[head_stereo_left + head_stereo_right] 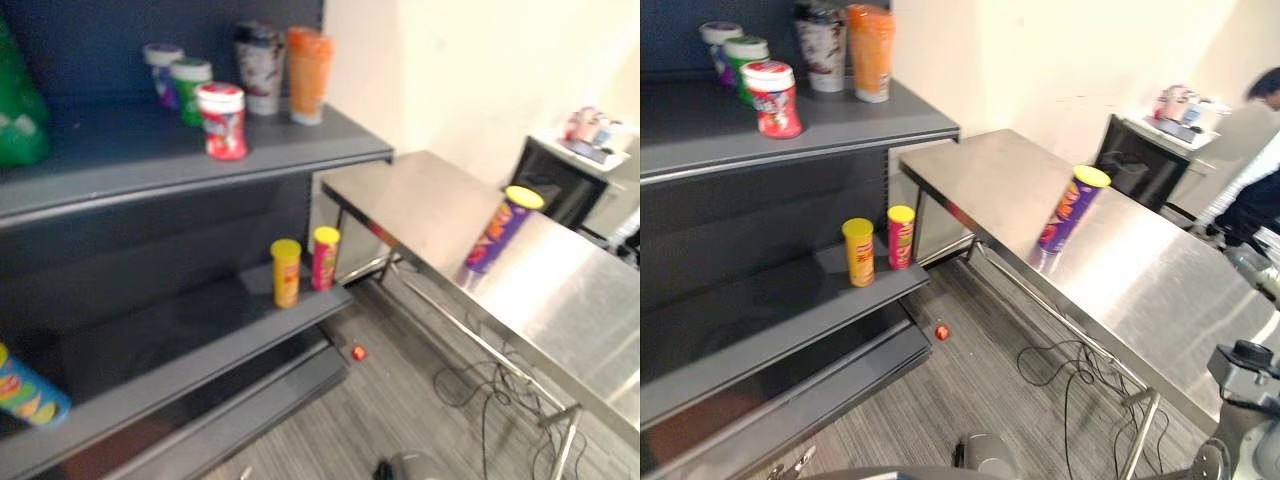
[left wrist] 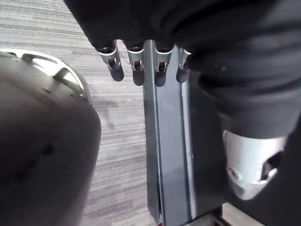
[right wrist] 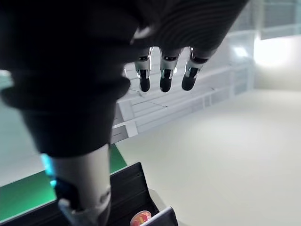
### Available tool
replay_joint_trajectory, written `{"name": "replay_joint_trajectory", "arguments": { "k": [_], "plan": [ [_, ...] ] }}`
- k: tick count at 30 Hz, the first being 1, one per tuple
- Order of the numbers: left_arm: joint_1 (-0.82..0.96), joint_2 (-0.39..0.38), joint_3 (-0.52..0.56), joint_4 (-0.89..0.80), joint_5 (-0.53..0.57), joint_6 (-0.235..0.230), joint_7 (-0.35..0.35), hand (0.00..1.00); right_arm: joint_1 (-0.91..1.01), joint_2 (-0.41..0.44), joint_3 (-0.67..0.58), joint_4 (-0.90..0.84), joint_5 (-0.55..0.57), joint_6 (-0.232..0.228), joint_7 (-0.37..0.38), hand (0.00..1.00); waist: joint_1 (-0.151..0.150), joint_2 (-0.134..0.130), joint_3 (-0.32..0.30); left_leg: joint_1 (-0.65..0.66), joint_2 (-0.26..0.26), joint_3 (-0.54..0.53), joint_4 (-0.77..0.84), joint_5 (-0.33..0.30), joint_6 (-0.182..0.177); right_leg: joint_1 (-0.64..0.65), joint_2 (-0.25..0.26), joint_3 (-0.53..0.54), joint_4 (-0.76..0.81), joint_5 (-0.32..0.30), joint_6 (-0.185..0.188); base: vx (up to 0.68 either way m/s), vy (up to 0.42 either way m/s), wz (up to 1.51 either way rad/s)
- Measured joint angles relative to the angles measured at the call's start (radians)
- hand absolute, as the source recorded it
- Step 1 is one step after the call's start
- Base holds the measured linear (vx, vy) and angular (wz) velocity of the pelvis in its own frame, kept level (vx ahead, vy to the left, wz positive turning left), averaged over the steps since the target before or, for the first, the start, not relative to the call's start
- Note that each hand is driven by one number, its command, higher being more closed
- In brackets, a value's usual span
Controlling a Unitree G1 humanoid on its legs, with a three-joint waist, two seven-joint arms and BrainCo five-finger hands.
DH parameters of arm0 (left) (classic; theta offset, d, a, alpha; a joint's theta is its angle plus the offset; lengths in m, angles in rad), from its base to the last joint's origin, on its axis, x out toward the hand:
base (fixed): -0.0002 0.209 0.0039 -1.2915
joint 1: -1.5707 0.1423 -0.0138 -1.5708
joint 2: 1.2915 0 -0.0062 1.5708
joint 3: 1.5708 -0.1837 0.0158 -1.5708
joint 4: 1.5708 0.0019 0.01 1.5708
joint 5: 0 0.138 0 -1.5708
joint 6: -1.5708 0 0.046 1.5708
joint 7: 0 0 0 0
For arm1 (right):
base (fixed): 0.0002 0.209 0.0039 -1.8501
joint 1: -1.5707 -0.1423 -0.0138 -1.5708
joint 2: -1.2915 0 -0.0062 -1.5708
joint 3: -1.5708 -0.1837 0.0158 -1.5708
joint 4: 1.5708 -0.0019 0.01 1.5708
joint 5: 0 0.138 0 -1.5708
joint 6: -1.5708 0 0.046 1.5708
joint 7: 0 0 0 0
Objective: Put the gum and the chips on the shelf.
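A purple chips can [image 1: 500, 228] with a yellow lid stands tilted on the steel table [image 1: 570, 300], at its near side. On the dark shelf's top board [image 1: 120, 165] stand a red gum jar [image 1: 222, 120], a green one [image 1: 190, 88] and a purple one [image 1: 162, 70]. A yellow chips can [image 1: 286, 272] and a pink one [image 1: 325, 257] stand on the middle board. My left hand [image 2: 137, 70] hangs over the floor by the shelf's base, fingers straight, holding nothing. The fingers of my right hand [image 3: 163, 77] are also straight and empty.
An orange cup [image 1: 308, 72] and a dark patterned cup [image 1: 260, 68] stand behind the jars. A green bag [image 1: 18, 110] lies at the top board's left; another chips can [image 1: 25, 392] lies lower left. A small red thing [image 1: 358, 352] is on the floor. A person [image 1: 1260, 170] is far right by a black chair [image 1: 1150, 155].
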Motion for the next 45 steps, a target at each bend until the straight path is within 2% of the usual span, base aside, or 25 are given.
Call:
{"name": "replay_joint_trajectory", "arguments": {
  "k": [1, 2, 3, 4, 5, 6, 7, 10, 13, 17, 20, 21, 22, 23, 24, 25, 26, 28, 30, 31, 32, 34, 35, 38, 45],
  "plan": [
    [0.017, 0.007, -0.021, 0.004, 0.000, 0.001, 0.000, 0.00, -0.028, -0.017, 0.003, -0.006, -0.004, -0.005, 0.000, 0.00, 0.000, -0.008, 0.001, 0.010, -0.029, 0.085, 0.019, -0.008, 0.006, 0.009, -0.068, -0.096, 0.041, -0.081, -0.026, -0.11, 0.034, -1.46],
    [0.015, 0.016, -0.024, 0.013, 0.001, 0.002, 0.000, 0.00, -0.052, -0.022, 0.005, 0.003, -0.006, -0.001, -0.001, 0.00, -0.002, -0.025, 0.008, 0.016, -0.041, 0.116, 0.035, -0.018, 0.007, 0.001, -0.072, -0.150, 0.009, -0.084, -0.027, -0.16, 0.042, -2.27],
    [0.003, 0.016, -0.036, 0.062, 0.001, 0.010, -0.001, 0.00, -0.107, -0.038, 0.034, 0.048, -0.014, 0.018, -0.001, 0.00, 0.001, 0.006, 0.007, 0.005, -0.050, 0.153, 0.015, -0.038, 0.037, 0.002, -0.034, -0.215, -0.119, -0.049, -0.035, -0.14, 0.024, -2.26],
    [-0.011, 0.019, -0.046, 0.096, 0.003, 0.011, -0.002, 0.00, -0.139, -0.039, 0.042, 0.081, -0.024, 0.027, -0.002, 0.00, 0.022, 0.033, 0.002, -0.004, -0.059, 0.178, -0.033, -0.029, 0.046, 0.035, 0.033, -0.218, -0.321, 0.023, -0.013, -0.17, -0.028, -2.84],
    [-0.024, 0.015, -0.061, 0.115, 0.010, 0.005, -0.012, 0.00, -0.190, -0.052, 0.057, 0.107, -0.026, 0.029, -0.008, 0.00, 0.029, 0.045, 0.008, 0.015, -0.063, 0.292, -0.059, 0.004, 0.029, 0.031, -0.003, -0.331, -0.234, -0.097, -0.046, -0.10, -0.045, -2.15],
    [-0.040, 0.021, -0.073, 0.112, 0.013, 0.004, -0.013, 0.00, -0.202, -0.064, 0.070, 0.114, -0.026, 0.029, -0.012, 0.00, 0.019, 0.031, 0.011, 0.016, -0.083, 0.325, -0.058, 0.008, 0.027, 0.033, -0.055, -0.400, -0.157, -0.169, -0.034, -0.09, -0.100, -2.38],
    [-0.046, 0.039, -0.086, 0.103, 0.020, 0.003, -0.022, 0.00, -0.235, -0.094, 0.117, 0.133, -0.027, 0.024, -0.012, 0.00, 0.023, 0.003, 0.016, 0.049, -0.109, 0.427, -0.046, 0.010, 0.018, 0.074, -0.100, -0.551, -0.182, -0.235, 0.030, -0.07, -0.122, -1.87],
    [-0.082, 0.030, -0.121, 0.096, 0.020, -0.004, -0.037, 0.00, -0.248, -0.142, 0.161, 0.152, -0.026, 0.027, -0.010, 0.00, 0.015, 0.044, 0.028, 0.070, -0.082, 0.534, -0.041, 0.018, 0.011, 0.062, -0.003, -0.553, -0.288, -0.172, 0.012, -0.04, -0.100, -1.31],
    [-0.115, 0.012, -0.181, 0.067, 0.020, -0.016, -0.041, 0.00, -0.240, -0.186, 0.158, 0.168, -0.026, 0.026, -0.011, 0.00, -0.023, 0.049, 0.028, 0.080, -0.070, 0.589, -0.028, 0.029, 0.002, 0.025, 0.042, -0.487, -0.302, -0.161, -0.002, 0.00, -0.043, -0.76],
    [-0.154, -0.007, -0.226, 0.065, 0.026, -0.022, -0.042, 0.00, -0.153, -0.195, 0.143, 0.160, -0.025, 0.025, -0.005, 0.00, -0.055, 0.048, 0.030, 0.085, 0.033, 0.591, 0.151, 0.035, 0.010, 0.027, 0.086, -0.457, -0.301, -0.172, -0.020, -0.02, 0.001, -0.57],
    [-0.154, -0.001, -0.226, 0.053, 0.025, -0.039, -0.036, 0.00, -0.108, -0.193, 0.134, 0.128, 0.015, 0.019, 0.000, 0.00, -0.053, 0.043, 0.049, 0.083, 0.152, 0.551, 0.387, 0.113, 0.116, 0.053, 0.130, -0.385, -0.310, -0.183, -0.037, 0.03, -0.011, -0.84],
    [-0.139, -0.001, -0.218, 0.043, 0.023, -0.044, -0.029, 0.00, -0.100, -0.193, 0.139, 0.110, 0.026, 0.016, 0.000, 0.00, -0.048, 0.031, 0.071, 0.026, 0.213, 0.386, 0.533, 0.215, 0.201, 0.093, 0.157, -0.340, -0.338, -0.197, -0.056, 0.07, -0.040, -0.69],
    [-0.137, -0.003, -0.216, 0.043, 0.021, -0.046, -0.028, 0.00, -0.101, -0.193, 0.141, 0.108, 0.028, 0.014, 0.000, 0.00, -0.046, 0.025, 0.075, 0.005, 0.217, 0.348, 0.552, 0.221, 0.210, 0.097, 0.162, -0.335, -0.342, -0.198, -0.059, 0.06, -0.027, -0.73],
    [-0.129, -0.004, -0.205, 0.025, 0.017, -0.051, -0.022, 0.00, -0.108, -0.192, 0.169, 0.106, 0.048, 0.003, -0.001, 0.00, -0.030, 0.025, 0.077, -0.110, 0.184, 0.136, 0.621, 0.161, 0.203, 0.107, 0.178, -0.300, -0.359, -0.202, -0.068, 0.04, 0.006, -0.46],
    [-0.129, -0.001, -0.200, 0.008, 0.015, -0.057, -0.020, 0.00, -0.112, -0.193, 0.186, 0.107, 0.053, -0.001, -0.001, 0.00, -0.020, 0.025, 0.077, -0.165, 0.141, 0.031, 0.629, 0.125, 0.182, 0.114, 0.180, -0.280, -0.367, -0.201, -0.069, 0.05, 0.009, -0.77],
    [-0.122, -0.001, -0.183, -0.024, 0.002, -0.061, -0.010, 0.00, -0.124, -0.195, 0.225, 0.109, 0.054, -0.001, 0.004, 0.00, 0.005, -0.002, 0.091, -0.237, 0.051, -0.123, 0.606, 0.058, 0.141, 0.136, 0.182, -0.244, -0.393, -0.193, -0.066, 0.08, 0.033, -0.89],
    [-0.111, 0.004, -0.166, -0.044, -0.021, -0.059, 0.003, 0.00, -0.137, -0.196, 0.242, 0.109, 0.056, -0.001, 0.013, 0.00, 0.033, -0.001, 0.088, -0.269, 0.006, -0.163, 0.535, 0.011, 0.132, 0.164, 0.183, -0.220, -0.426, -0.178, -0.062, 0.09, 0.033, -0.85],
    [-0.080, 0.005, -0.156, -0.066, -0.053, -0.064, 0.012, 0.00, -0.172, -0.197, 0.239, 0.114, 0.072, -0.009, 0.017, 0.00, 0.028, -0.016, 0.096, -0.321, -0.014, -0.168, 0.374, -0.010, 0.137, 0.199, 0.181, -0.208, -0.468, -0.164, -0.043, 0.14, 0.052, -0.34],
    [-0.078, 0.002, -0.147, -0.086, -0.062, -0.066, 0.018, 0.00, -0.246, -0.197, 0.276, 0.163, 0.086, -0.025, 0.008, 0.00, 0.033, -0.020, 0.096, -0.356, -0.084, -0.263, 0.184, 0.009, 0.106, 0.203, 0.164, -0.176, -0.482, -0.144, -0.010, 0.15, 0.108, -0.47],
    [-0.078, -0.014, -0.141, -0.093, -0.062, -0.065, 0.024, 0.00, -0.295, -0.198, 0.323, 0.221, 0.085, -0.022, 0.004, 0.00, 0.053, -0.006, 0.090, -0.353, -0.139, -0.337, 0.033, 0.053, 0.072, 0.206, 0.152, -0.145, -0.499, -0.125, 0.012, 0.14, 0.181, -0.66],
    [-0.077, -0.023, -0.140, -0.094, -0.061, -0.066, 0.025, 0.00, -0.298, -0.199, 0.333, 0.237, 0.084, -0.021, 0.001, 0.00, 0.059, -0.007, 0.091, -0.350, -0.147, -0.342, -0.006, 0.080, 0.076, 0.211, 0.149, -0.135, -0.508, -0.119, 0.017, 0.16, 0.198, -0.56],
    [-0.076, -0.036, -0.142, -0.092, -0.060, -0.062, 0.022, 0.00, -0.298, -0.182, 0.364, 0.278, 0.085, -0.014, -0.001, 0.00, 0.062, 0.021, 0.086, -0.318, -0.176, -0.336, -0.086, 0.202, 0.079, 0.239, 0.133, -0.126, -0.517, -0.110, 0.046, 0.24, 0.244, -0.13],
    [-0.076, -0.033, -0.152, -0.093, -0.060, -0.059, 0.022, 0.00, -0.299, -0.164, 0.386, 0.296, 0.085, -0.007, 0.000, 0.00, 0.061, 0.007, 0.082, -0.298, -0.212, -0.330, -0.138, 0.219, 0.093, 0.236, 0.106, -0.123, -0.519, -0.098, 0.068, 0.23, 0.251, 0.04],
    [-0.077, -0.011, -0.171, -0.090, -0.057, -0.056, 0.016, 0.00, -0.310, -0.159, 0.406, 0.348, 0.085, 0.009, 0.015, 0.00, 0.067, -0.030, 0.080, -0.261, -0.294, -0.324, -0.256, 0.261, 0.130, 0.239, 0.045, -0.136, -0.552, -0.082, 0.100, 0.19, 0.264, 0.26],
    [-0.080, -0.001, -0.210, -0.100, -0.051, -0.056, 0.000, 0.00, -0.417, -0.160, 0.476, 0.467, 0.082, 0.067, 0.030, 0.00, 0.099, -0.041, 0.073, -0.242, -0.374, -0.386, -0.342, 0.288, 0.167, 0.263, -0.012, -0.196, -0.565, -0.072, 0.118, 0.09, 0.137, 0.34]
  ]
}}
